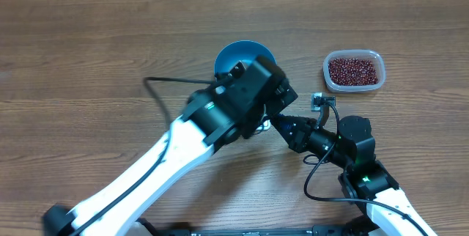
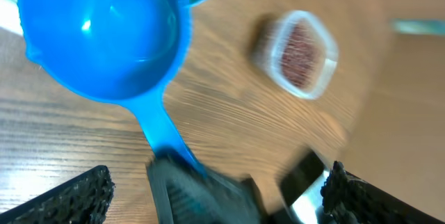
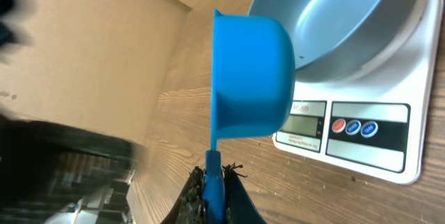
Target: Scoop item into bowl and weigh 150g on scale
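Observation:
The blue handled scoop (image 3: 250, 78) hangs empty and on its side just beside the bowl, and my right gripper (image 3: 215, 182) is shut on its handle (image 2: 163, 130). The round blue bowl (image 3: 334, 15) sits empty on the white scale (image 3: 361, 137). My left gripper (image 2: 215, 182) is open, its fingers (image 2: 76, 196) spread wide on either side of the handle and touching nothing. In the overhead view the left arm's wrist (image 1: 256, 89) covers the scale and part of the bowl (image 1: 238, 51). The beans (image 1: 354, 69) fill a clear tub to the right.
The clear tub (image 2: 299, 53) stands on the wooden table right of the bowl, apart from both arms. The two arms meet closely at the table's middle, the right one (image 1: 330, 141) coming in from the lower right. A cardboard wall (image 3: 83, 50) stands at the far edge.

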